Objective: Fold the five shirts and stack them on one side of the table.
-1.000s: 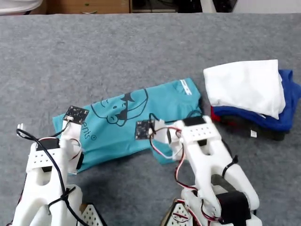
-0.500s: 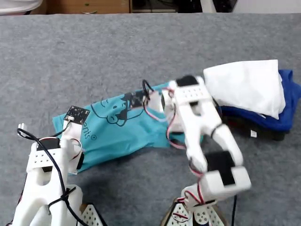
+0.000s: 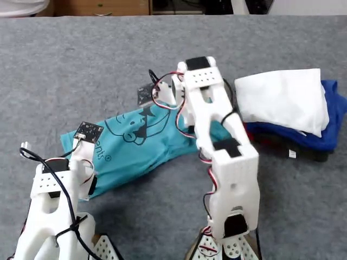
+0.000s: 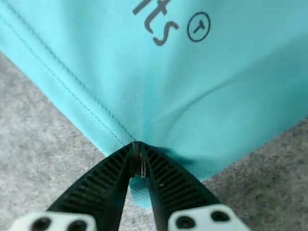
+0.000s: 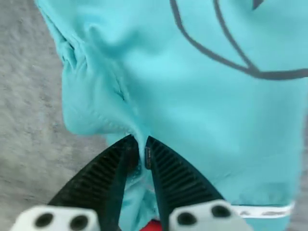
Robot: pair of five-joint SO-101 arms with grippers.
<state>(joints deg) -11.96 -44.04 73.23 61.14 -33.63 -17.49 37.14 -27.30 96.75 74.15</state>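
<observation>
Teal shirt (image 3: 135, 145) with dark print, half-folded mid-table, white shirt (image 3: 282, 100) topping folded stack (image 3: 331, 119) at right

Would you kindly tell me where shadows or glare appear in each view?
High view: even light, no glare, a thin shadow along the near edge of the teal shirt and under the folded stack. Left wrist view: soft shading in the crease by the left gripper. Right wrist view: shaded puckers beside the right gripper.
</observation>
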